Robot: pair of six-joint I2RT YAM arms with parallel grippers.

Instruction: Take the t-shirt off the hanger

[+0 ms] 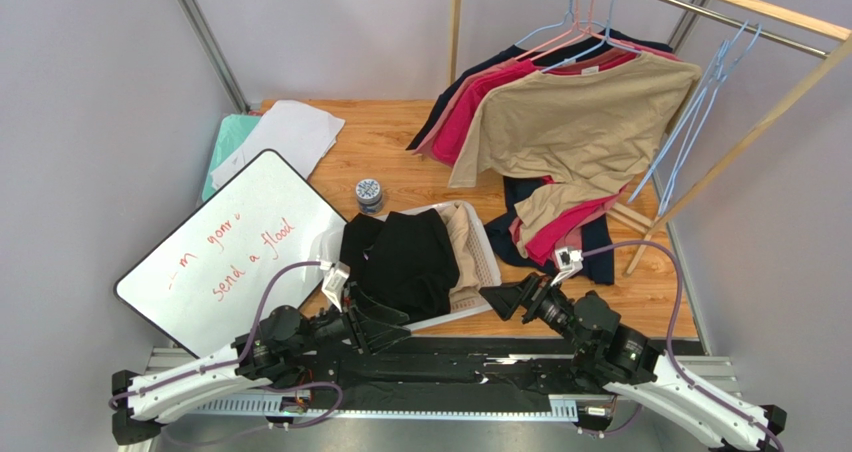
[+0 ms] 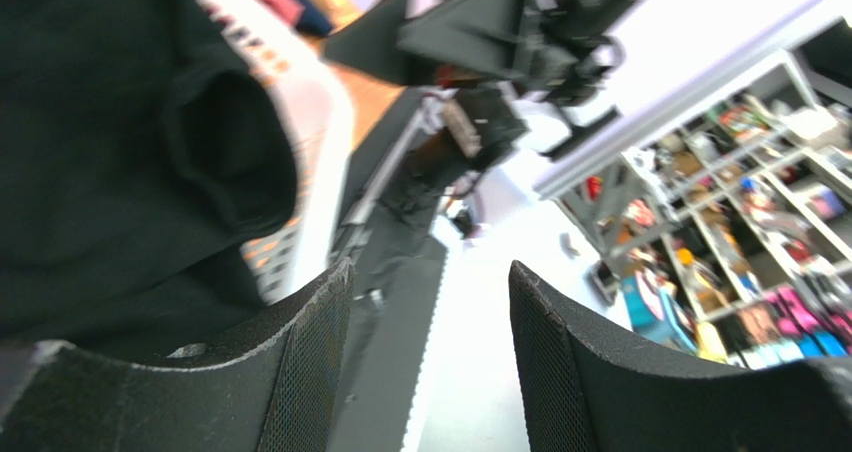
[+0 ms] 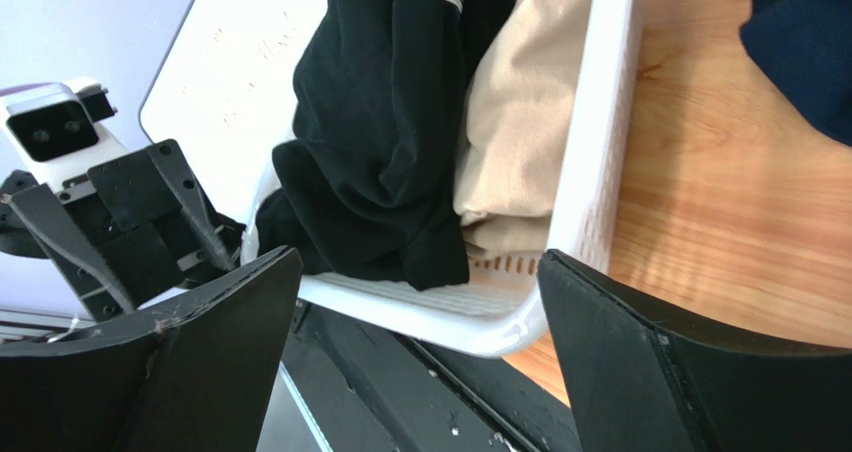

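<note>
A tan t-shirt (image 1: 580, 122) hangs on a light blue hanger (image 1: 600, 22) at the front of the wooden rack, with red, pink and navy shirts (image 1: 480, 97) behind it. My left gripper (image 1: 385, 324) is open and empty, raised by the near edge of the white basket (image 1: 482, 234). In the left wrist view its jaws (image 2: 430, 362) stand apart beside a black shirt (image 2: 110, 162). My right gripper (image 1: 500, 300) is open and empty at the basket's near right corner. In the right wrist view it (image 3: 420, 362) faces the basket rim (image 3: 590, 142).
The basket holds a black shirt (image 1: 405, 257) and a tan one (image 3: 520, 102). A whiteboard (image 1: 230, 252) with red writing lies left. White and mint cloths (image 1: 275, 137) lie at the back left, a small tin (image 1: 369, 193) mid-table. Empty blue hangers (image 1: 700, 102) hang right.
</note>
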